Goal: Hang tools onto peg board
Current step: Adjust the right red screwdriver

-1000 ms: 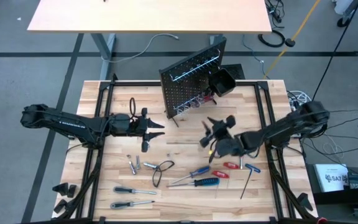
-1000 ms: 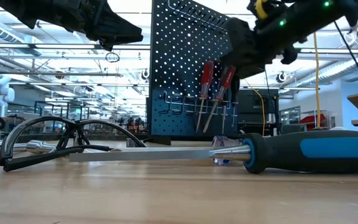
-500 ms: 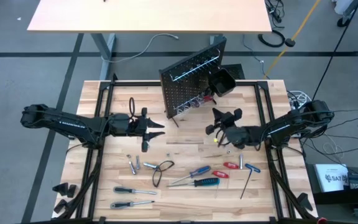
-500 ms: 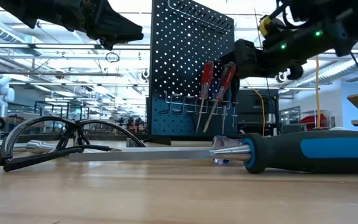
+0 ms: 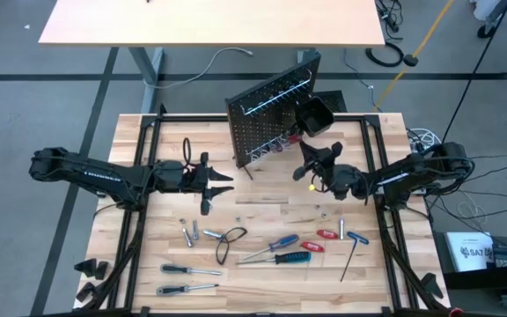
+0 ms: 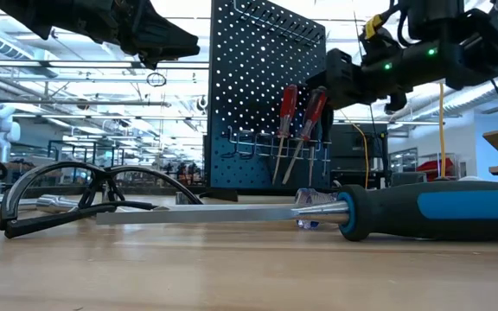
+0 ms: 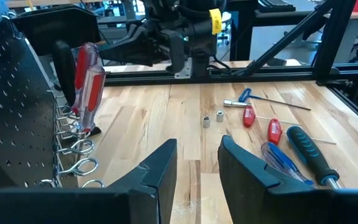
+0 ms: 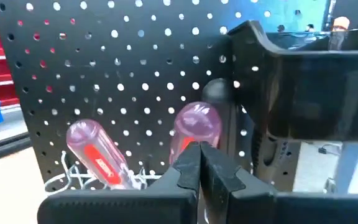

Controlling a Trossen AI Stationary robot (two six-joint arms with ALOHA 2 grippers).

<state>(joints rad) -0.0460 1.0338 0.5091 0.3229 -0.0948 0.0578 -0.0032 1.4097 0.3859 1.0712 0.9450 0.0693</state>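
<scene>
Right gripper (image 5: 311,160) clenched, empty, centre-right of high view, just before peg board (image 5: 267,119) at upper centre. Two red screwdrivers (image 6: 299,130) hang there. Left gripper (image 5: 219,183) released, centre-left. Other tools (image 5: 275,251) on surface (image 5: 165,141), lower centre.

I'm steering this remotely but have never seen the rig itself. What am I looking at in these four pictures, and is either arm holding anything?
Two dark robot arms work at a wooden table. One picture looks straight down, one looks level across the tabletop, and two come from cameras on the arms' wrists.

The left gripper hovers over the table's left half, jaws apart, holding nothing. The right gripper is raised beside the peg board, jaws shut and empty, pointing at two red-handled screwdrivers already hanging there next to a small black bin.

Still lying on the table: a blue-handled screwdriver, other screwdrivers, small silver bits, a pair of black-framed glasses and a thin hex key.
</scene>
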